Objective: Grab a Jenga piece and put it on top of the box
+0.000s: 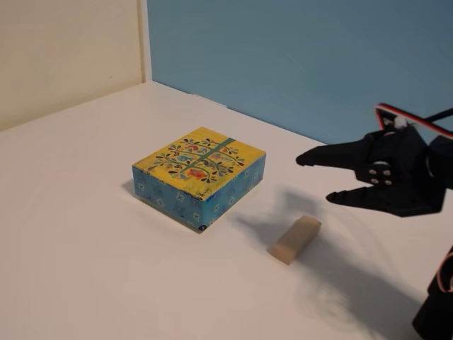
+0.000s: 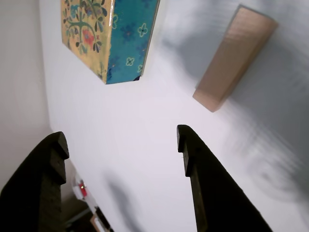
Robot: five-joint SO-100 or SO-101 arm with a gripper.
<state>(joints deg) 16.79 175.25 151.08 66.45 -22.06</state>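
The Jenga piece is a small plain tan wooden block lying flat on the white table, to the right of the box in the fixed view. The box has a yellow lid with a tree pattern and blue patterned sides. My black gripper hangs open in the air above and to the right of the block, touching nothing. In the wrist view the open gripper shows two dark fingers at the bottom, the block at upper right and the box at upper left.
The white table meets a cream wall at the left and a blue wall behind. The arm's black body and red-white cables sit at the right edge of the fixed view.
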